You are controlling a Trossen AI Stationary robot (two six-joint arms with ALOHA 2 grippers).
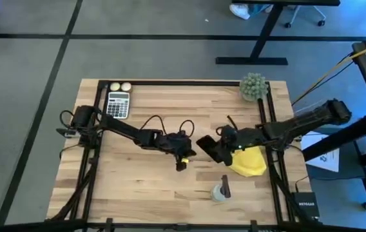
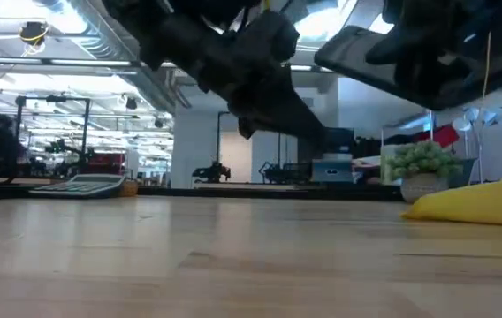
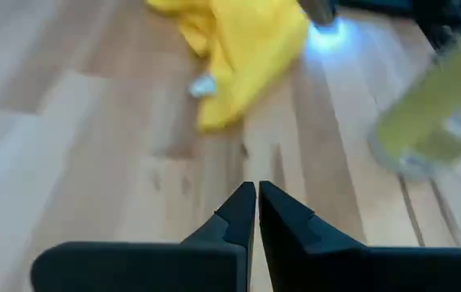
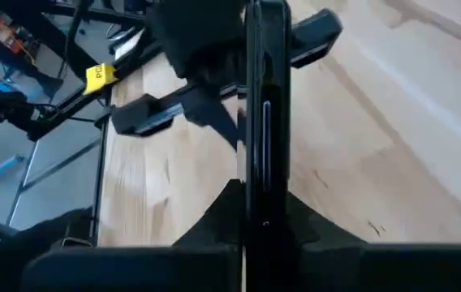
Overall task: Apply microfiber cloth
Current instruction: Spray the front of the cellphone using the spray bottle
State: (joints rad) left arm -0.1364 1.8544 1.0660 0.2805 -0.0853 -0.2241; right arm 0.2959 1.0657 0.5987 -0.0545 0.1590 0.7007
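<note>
The yellow microfiber cloth (image 1: 250, 162) lies crumpled on the wooden table at the right; it also shows in the left wrist view (image 3: 234, 49) and the low view (image 2: 481, 203). Just left of the cloth, my right gripper (image 1: 223, 147) is shut on a black smartphone (image 1: 207, 148), held above the table. My left gripper (image 1: 183, 161) hovers shut near the table's middle, left of the phone, with nothing between its fingers (image 3: 256, 199). My right gripper pinches the smartphone between its two fingers, one on each flat face, near one end (image 4: 261, 212). The phone shows edge-on in the right wrist view and runs on away from the fingers. It is lifted clear of the table and tilted (image 2: 366, 51).
A small spray bottle (image 1: 221, 191) stands near the front edge, below the phone. A calculator (image 1: 118, 104) and two pale balls (image 1: 120, 86) sit at the far left, a potted plant (image 1: 254, 87) at the far right. Black frame rails (image 1: 270, 148) border the table.
</note>
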